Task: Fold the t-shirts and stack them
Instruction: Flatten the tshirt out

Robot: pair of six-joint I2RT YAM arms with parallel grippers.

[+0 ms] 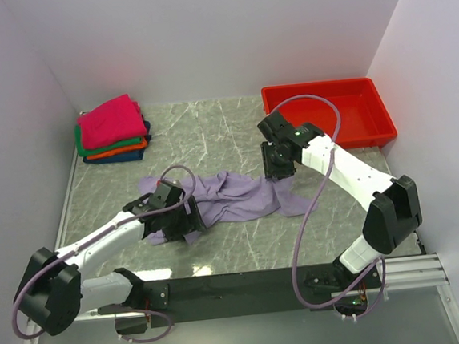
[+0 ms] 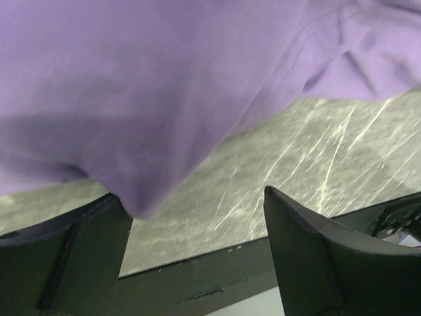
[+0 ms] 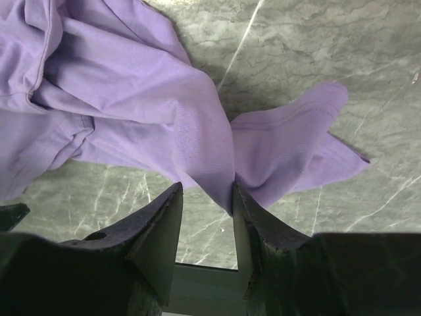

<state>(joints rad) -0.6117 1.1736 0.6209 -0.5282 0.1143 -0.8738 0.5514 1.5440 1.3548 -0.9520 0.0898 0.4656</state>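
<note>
**Both grippers at the lavender t-shirt, neither end pinched**

The lavender t-shirt (image 1: 231, 194) lies crumpled on the tabletop (image 1: 210, 133), left of the red tray (image 1: 353, 117) and nearer the arm bases than the tray is. The folded t-shirts (image 1: 113, 130), with magenta-pink on top of green, orange and dark blue, sit stacked far to the left of the tray, at about the tray's depth.

The right arm (image 1: 350, 173) rises from its base, bends at the elbow and reaches back toward the tray's near-left corner, wrist tipped downward. The right gripper (image 3: 205, 191) is partly open, with a raised ridge of the shirt's cloth below the gap between its two fingers.

The left arm (image 1: 99, 240) stretches low and almost level, away from its base toward the shirt end farthest from the tray. The left gripper (image 2: 192, 192) has its fingers spread wide. Lavender cloth hangs above them and dips beside one finger. It seems to hold nothing, though the wrist view is too close to tell whether the cloth rests on that finger.
</note>
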